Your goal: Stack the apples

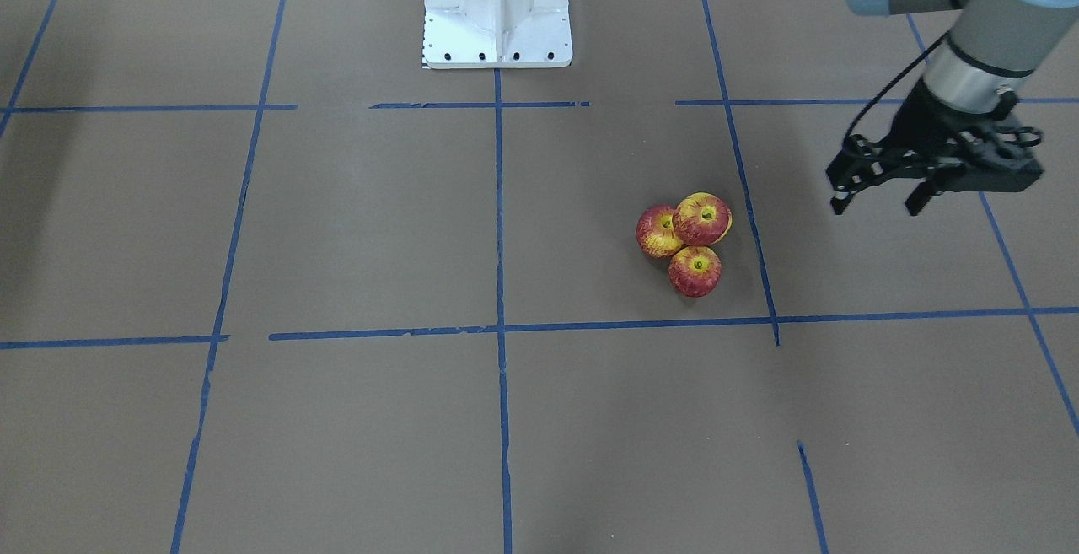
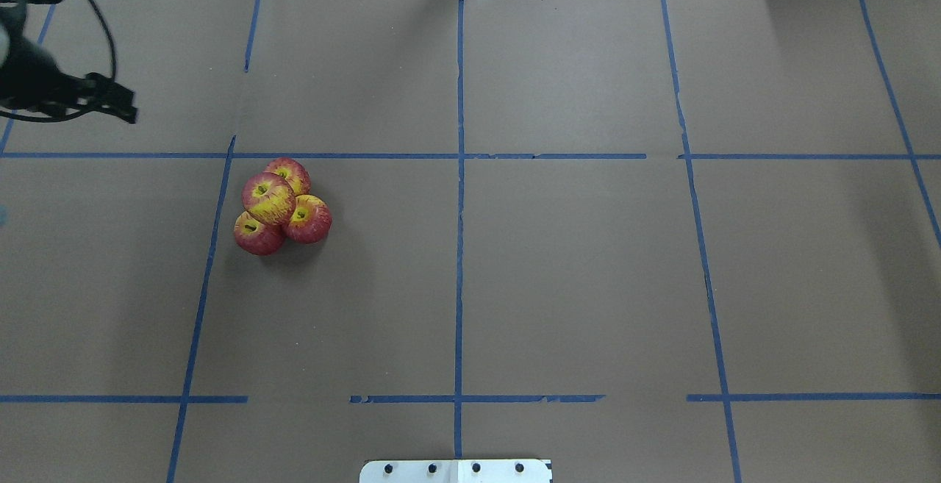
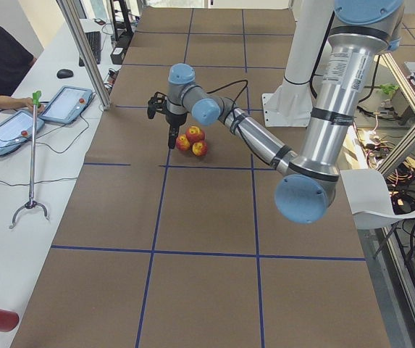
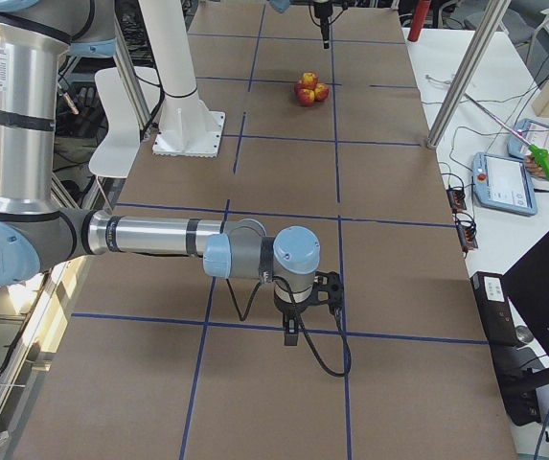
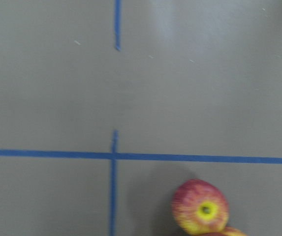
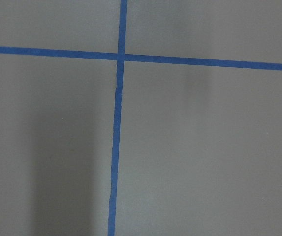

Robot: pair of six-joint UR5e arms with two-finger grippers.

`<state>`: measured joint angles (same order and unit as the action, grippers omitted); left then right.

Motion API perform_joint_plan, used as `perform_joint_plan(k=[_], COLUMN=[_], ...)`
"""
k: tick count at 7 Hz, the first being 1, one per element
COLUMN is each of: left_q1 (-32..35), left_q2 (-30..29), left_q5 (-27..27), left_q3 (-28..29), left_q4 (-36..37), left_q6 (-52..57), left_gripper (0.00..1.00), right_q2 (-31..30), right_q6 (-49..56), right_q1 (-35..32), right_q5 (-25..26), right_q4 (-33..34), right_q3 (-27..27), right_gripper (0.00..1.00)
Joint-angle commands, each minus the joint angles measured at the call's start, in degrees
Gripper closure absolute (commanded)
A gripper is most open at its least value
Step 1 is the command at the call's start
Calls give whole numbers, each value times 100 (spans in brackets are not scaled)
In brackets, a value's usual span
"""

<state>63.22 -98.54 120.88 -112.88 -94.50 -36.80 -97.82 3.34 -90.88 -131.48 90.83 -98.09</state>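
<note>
Apples (image 2: 268,198) piled on table (image 2: 588,284), left half, one atop three; left gripper (image 1: 877,200) empty, fingers wide, well apart; right gripper (image 4: 293,333) spread wide; advise lifting away high, clear of pile.

ovhd/front: opposed, share apples (image 2: 269,199) | sides: table (image 2: 588,284) ends | wrists: close, down
</note>
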Motion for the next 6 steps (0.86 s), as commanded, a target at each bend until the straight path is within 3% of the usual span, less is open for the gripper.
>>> perform_joint_plan(k=[1, 2, 3, 6], left_q1=[1291, 2255, 2813, 3030], left_q2=[1184, 1484, 1635, 1609], left_q5=[607, 960, 1077, 1429], left_q3=[123, 691, 1158, 1207], left_q4=[37, 19, -7, 450], left_q6=[2640, 3957, 4910, 4569], left_gripper=[0, 0, 0, 0], right_q2=[0, 0, 0, 0], right_q6=[0, 0, 0, 0], right_q1=[0, 0, 0, 0], right_q5=[0, 0, 0, 0], right_q4=[5, 5, 5, 5], right_q3=[0, 0, 0, 0], right_gripper=[0, 0, 0, 0])
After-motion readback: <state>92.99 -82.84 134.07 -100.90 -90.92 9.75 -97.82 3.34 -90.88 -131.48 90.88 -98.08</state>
